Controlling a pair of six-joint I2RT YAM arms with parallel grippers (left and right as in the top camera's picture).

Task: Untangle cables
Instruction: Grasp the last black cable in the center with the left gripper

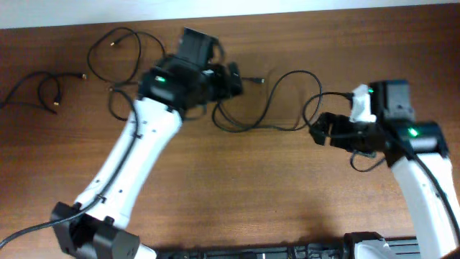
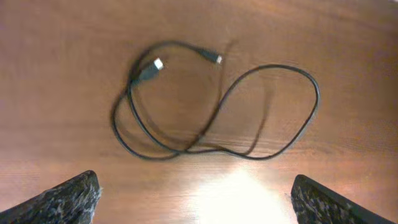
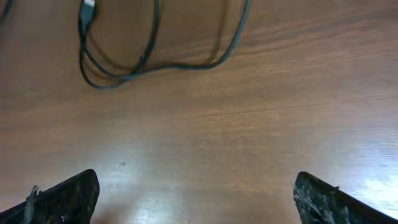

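The cables (image 1: 248,129) lie loose on the bench (image 1: 237,194) and look largely separated. Nearest, both pincers gape wide and empty: the left pincer (image 2: 196,194) hangs over one looped cord (image 2: 202,146), the right pincer (image 3: 196,194) over bare wood beside it. Thin, light and limp, it will flop and slide, so pinch at the thicker plug (image 2: 149,70). Farther left, two more cords (image 1: 100,39) partly vanish under the left arm and off-frame.

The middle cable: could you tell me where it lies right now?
Overhead, the middle cable lies looped mid-table between the left gripper and the right gripper.
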